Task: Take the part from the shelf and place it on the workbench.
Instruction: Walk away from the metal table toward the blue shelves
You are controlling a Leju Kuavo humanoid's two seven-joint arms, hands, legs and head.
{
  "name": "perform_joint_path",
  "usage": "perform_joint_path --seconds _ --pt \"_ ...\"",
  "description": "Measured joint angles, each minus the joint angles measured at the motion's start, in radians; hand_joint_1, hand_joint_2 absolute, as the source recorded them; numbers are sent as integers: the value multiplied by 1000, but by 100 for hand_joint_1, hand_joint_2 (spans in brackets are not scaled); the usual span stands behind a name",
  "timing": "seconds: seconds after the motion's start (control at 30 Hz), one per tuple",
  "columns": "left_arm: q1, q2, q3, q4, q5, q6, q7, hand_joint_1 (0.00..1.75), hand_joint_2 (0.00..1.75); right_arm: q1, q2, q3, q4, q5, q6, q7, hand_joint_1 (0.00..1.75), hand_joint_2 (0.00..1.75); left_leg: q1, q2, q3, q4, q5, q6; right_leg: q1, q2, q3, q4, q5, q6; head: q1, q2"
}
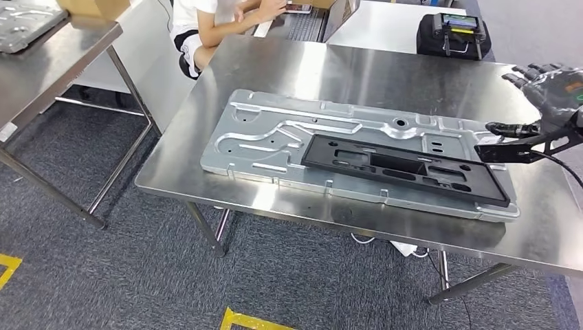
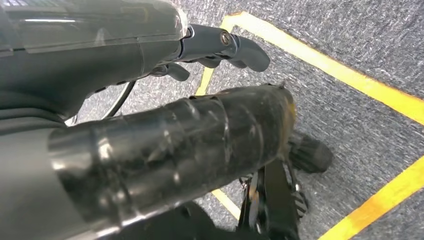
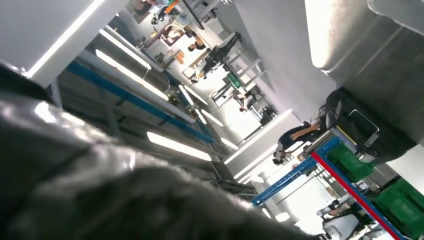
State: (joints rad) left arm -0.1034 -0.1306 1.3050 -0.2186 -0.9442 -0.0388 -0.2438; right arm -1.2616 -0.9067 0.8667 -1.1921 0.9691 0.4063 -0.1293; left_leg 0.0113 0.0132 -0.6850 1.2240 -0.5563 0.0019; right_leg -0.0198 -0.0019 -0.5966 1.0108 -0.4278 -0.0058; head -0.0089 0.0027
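**Parts on the steel workbench**

Lying flat on the shiny steel workbench (image 1: 289,65) is a large grey metal plate (image 1: 275,134), with a long black plastic part (image 1: 405,168) resting on its right half. The right hand (image 1: 543,103) hovers over the bench's right edge, just beside the black part's right end, fingers spread and holding nothing. The left hand (image 2: 220,45) hangs over grey carpet (image 2: 350,40) crossed by yellow tape lines (image 2: 320,62) (whether its fingers are curled or loose I cannot tell). At the far side a seated person (image 1: 206,27) works near a black case (image 1: 454,34). A second steel table (image 1: 48,69) stands to the left.
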Motion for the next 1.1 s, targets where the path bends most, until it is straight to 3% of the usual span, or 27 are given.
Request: perform_joint_path --seconds 0.03,0.07,0.1,0.17,0.23,0.33,0.4,0.43,0.5,0.57,0.6,0.63,0.7,0.73,0.77,0.83,0.87,0.93,0.97,1.03,1.1 --pt "2 0 0 0 0 0 0 0 0 0 1 5 0 2 0 1 0 0 0 -3 -28 56 -18 -1 2 1 0 1 -1 -2 0 0" --pt "3 0 0 0 0 0 0 0 0 0 3 10 0 8 0 2 0 0 0 -4 -43 83 -18 -2 4 1 0 3 -2 -3 0 0" --pt "4 0 0 0 0 0 0 0 0 -1 4 16 0 19 0 4 0 0 0 -4 -39 71 1 0 5 0 0 5 -4 -4 0 0" --pt "4 1 1 0 0 0 0 0 0 -7 6 29 0 43 0 4 0 0 -1 5 16 -49 69 8 6 -2 2 12 -11 -3 0 0" --pt "3 2 2 0 -1 0 1 0 0 -16 4 42 0 53 0 4 0 0 -6 21 64 -158 107 18 11 -5 1 21 -18 6 0 0" --pt "0 2 4 0 -1 0 3 0 0 -23 1 57 0 57 -2 7 0 0 -9 13 73 -186 112 32 15 -19 1 23 -21 21 1 0" --pt "0 2 5 0 -2 1 4 0 0 -26 0 63 0 57 -4 8 0 0 -6 1 76 -195 120 43 11 -20 -3 40 -39 30 2 0" --pt "0 1 5 0 -2 1 5 0 0 -28 -1 66 0 57 -5 9 0 0 -3 -4 77 -199 123 47 9 -16 -16 72 -62 35 2 0" --pt "1 1 6 0 -4 0 5 0 0 -30 -4 74 0 57 -6 13 0 0 -2 -18 76 -201 126 52 6 -7 -70 192 -126 42 2 0" --pt "2 2 6 0 -6 1 5 0 0 -24 -6 82 0 56 -7 16 0 0 -2 -34 76 -200 126 52 3 -5 -118 289 -154 47 2 0" --pt "2 2 6 0 -7 1 5 0 0 -21 -6 85 0 55 -8 18 0 0 -2 -43 77 -200 126 52 1 -4 -120 286 -138 49 2 0" --pt "2 2 6 0 -8 0 5 0 0 -20 -8 87 0 54 -9 20 0 0 -2 -52 78 -200 126 52 -1 0 -102 245 -106 49 2 0" --pt "2 1 6 0 -9 0 4 0 0 -19 -13 88 0 52 -12 24 0 0 -3 -72 79 -198 125 47 -6 31 -38 108 -40 46 2 0" --pt "1 1 6 0 -9 0 3 0 0 -19 -17 88 0 50 -14 25 0 0 -3 -81 77 -196 125 43 -7 46 -14 56 -23 44 2 0" --pt "1 1 6 0 -9 0 3 0 0 -18 -21 88 0 48 -15 26 0 0 -2 -91 73 -195 126 38 -6 57 -2 27 -19 42 2 0" --pt "3 1 6 0 -10 0 2 0 0 -16 -25 88 -1 44 -16 28 0 0 -1 -108 68 -197 129 25 -3 48 1 18 -21 35 2 0" --pt "5 1 6 0 -11 1 2 0 0 -15 -26 88 -3 43 -16 29 0 0 0 -105 65 -194 127 19 -4 38 4 14 -19 29 2 0" --pt "6 1 6 0 -12 2 2 0 0 -14 -26 88 -8 40 -17 33 0 0 -2 -70 44 -148 97 11 -6 16 10 5 -16 15 0 0" --pt "6 1 6 0 -12 3 2 0 0 -14 -28 87 -10 39 -17 35 0 0 -1 -47 20 -96 68 9 -6 5 13 3 -16 9 0 0" --pt "5 1 6 0 -13 3 2 0 0 -13 -30 87 -12 39 -17 37 0 0 0 -26 -43 34 11 5 -2 -17 13 6 -19 2 -1 0" --pt "6 1 6 0 -14 3 2 0 0 -10 -30 87 -13 39 -16 37 0 0 1 -20 -66 82 10 2 0 -39 13 10 -24 0 -1 0"
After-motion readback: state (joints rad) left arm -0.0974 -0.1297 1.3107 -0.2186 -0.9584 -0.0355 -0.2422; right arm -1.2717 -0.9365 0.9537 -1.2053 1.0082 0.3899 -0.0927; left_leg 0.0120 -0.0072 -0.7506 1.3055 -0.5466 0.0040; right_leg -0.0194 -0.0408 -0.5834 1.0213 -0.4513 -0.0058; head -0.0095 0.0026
